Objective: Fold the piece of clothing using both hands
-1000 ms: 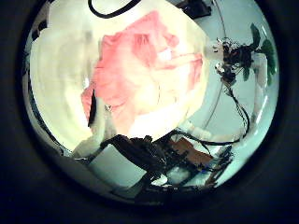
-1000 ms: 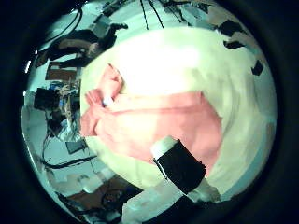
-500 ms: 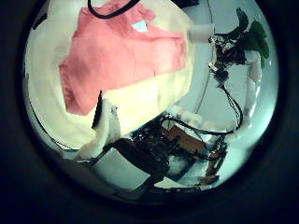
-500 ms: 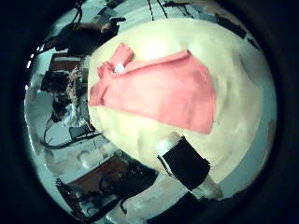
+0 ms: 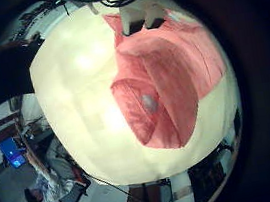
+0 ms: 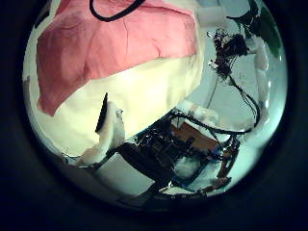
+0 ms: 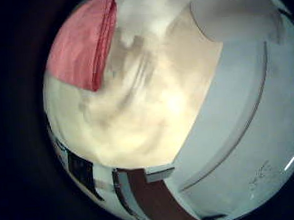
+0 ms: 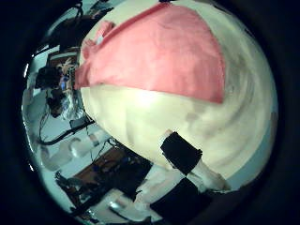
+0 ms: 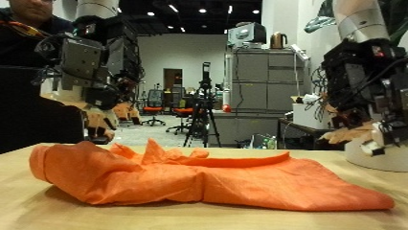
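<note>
In the outside view an orange garment lies spread and wrinkled on the pale wooden table. My left hand hangs above its bunched end with relaxed fingers and holds nothing. My right hand hangs above the flat tapered end, also relaxed and empty. The garment shows in the left little finger side palm view with a fold in its middle. It also shows in the left thumb side palm view, the right thumb side palm view and, only as an edge, the right little finger side palm view.
Bare table lies around the garment, with the table's edge close in the left thumb side palm view. A grey cabinet and a tripod stand behind the table.
Both thumb side palm views have shifted. The garment, bunched in front of the left palm a second ago, now lies flat and fills more of both views.
</note>
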Robot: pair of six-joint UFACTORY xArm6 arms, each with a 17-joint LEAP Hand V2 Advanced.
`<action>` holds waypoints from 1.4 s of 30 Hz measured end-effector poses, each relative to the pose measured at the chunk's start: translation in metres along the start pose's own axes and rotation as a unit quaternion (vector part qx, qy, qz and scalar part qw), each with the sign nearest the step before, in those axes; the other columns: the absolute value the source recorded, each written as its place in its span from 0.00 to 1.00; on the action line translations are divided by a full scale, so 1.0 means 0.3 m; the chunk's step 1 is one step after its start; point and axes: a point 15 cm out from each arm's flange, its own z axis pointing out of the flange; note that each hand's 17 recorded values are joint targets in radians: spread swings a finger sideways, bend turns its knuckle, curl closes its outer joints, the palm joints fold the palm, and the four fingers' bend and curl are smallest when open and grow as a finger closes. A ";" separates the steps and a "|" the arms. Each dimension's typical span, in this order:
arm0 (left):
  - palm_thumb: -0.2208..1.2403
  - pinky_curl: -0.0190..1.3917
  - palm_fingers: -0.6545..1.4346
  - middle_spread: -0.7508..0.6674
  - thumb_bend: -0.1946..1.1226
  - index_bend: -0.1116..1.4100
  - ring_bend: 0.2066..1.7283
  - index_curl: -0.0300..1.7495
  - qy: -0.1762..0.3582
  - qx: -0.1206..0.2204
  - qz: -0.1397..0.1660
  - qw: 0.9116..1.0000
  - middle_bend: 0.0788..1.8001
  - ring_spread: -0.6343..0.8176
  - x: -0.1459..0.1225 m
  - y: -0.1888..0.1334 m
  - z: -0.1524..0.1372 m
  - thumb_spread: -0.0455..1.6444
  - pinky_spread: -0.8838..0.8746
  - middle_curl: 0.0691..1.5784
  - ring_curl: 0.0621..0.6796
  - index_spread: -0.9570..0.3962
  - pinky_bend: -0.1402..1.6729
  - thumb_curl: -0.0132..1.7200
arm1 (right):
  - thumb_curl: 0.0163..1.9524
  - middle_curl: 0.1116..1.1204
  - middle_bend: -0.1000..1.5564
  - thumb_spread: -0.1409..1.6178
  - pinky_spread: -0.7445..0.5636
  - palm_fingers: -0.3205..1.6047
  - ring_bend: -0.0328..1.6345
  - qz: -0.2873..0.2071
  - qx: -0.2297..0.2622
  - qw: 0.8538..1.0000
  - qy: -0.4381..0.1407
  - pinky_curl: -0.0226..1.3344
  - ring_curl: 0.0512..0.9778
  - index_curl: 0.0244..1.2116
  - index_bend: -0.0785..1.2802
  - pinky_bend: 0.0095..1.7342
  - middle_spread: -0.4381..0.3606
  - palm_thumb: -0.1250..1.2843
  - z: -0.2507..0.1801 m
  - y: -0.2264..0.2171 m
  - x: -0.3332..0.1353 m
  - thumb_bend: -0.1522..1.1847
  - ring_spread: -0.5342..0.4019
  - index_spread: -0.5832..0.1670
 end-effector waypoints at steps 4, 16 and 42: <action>0.55 0.24 0.27 0.82 0.14 0.16 0.15 0.13 0.001 -0.004 -0.002 1.000 0.05 0.85 -0.001 0.017 0.014 0.74 0.81 0.13 0.25 0.79 0.27 0.23 | 0.14 0.23 0.19 0.71 0.78 0.21 0.22 -0.004 -0.023 1.000 -0.002 0.26 0.22 0.26 0.18 0.19 0.47 0.52 0.069 -0.007 0.006 0.10 0.71 0.28; 0.54 0.24 0.27 0.81 0.14 0.16 0.14 0.12 -0.006 -0.009 -0.004 1.000 0.06 0.84 -0.021 0.034 0.022 0.74 0.81 0.12 0.25 0.79 0.27 0.22 | 0.15 0.23 0.18 0.66 0.76 0.27 0.21 0.001 -0.064 0.998 0.003 0.24 0.21 0.25 0.19 0.15 0.48 0.54 0.225 -0.043 0.030 0.10 0.67 0.36; 0.55 0.24 0.28 0.80 0.14 0.16 0.14 0.12 -0.035 -0.005 -0.006 0.999 0.06 0.84 -0.069 0.045 -0.065 0.73 0.81 0.13 0.26 0.79 0.27 0.22 | 0.20 0.50 0.60 0.61 0.18 0.90 0.62 0.023 -0.081 0.996 0.020 0.36 0.48 0.50 0.55 0.49 0.33 0.76 0.252 0.037 0.152 0.11 0.28 0.29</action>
